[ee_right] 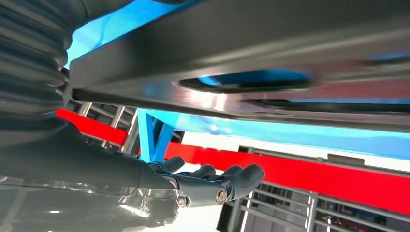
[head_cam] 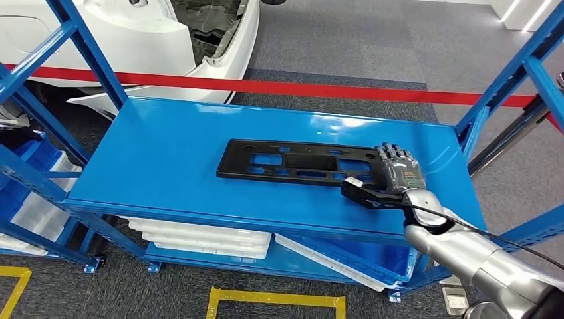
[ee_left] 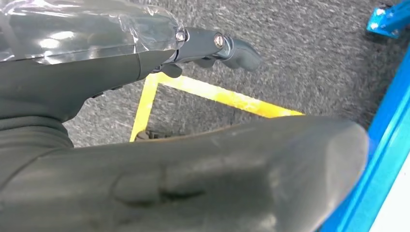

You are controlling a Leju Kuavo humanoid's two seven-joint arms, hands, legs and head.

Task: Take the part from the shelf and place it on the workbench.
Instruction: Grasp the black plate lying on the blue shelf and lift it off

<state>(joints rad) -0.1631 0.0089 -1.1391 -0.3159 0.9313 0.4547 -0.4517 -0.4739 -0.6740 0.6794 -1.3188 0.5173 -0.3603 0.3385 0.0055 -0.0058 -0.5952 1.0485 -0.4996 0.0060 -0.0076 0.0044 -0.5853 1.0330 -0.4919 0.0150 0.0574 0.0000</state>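
Observation:
A flat black part with several cut-outs lies lengthwise on the top board of the blue shelf. My right hand is at the part's right end: its fingers reach over that end and the wrist camera's black mount sticks out by the front edge. Seen from the right wrist, the part is very close, and the spread fingers stand off it with a gap. My left hand hangs beside the shelf above grey carpet, fingers extended and holding nothing.
Blue uprights frame the shelf on both sides. White trays sit on the lower board and blue bins stand at the left. A white car body and a red tape line lie behind. Yellow floor tape runs in front.

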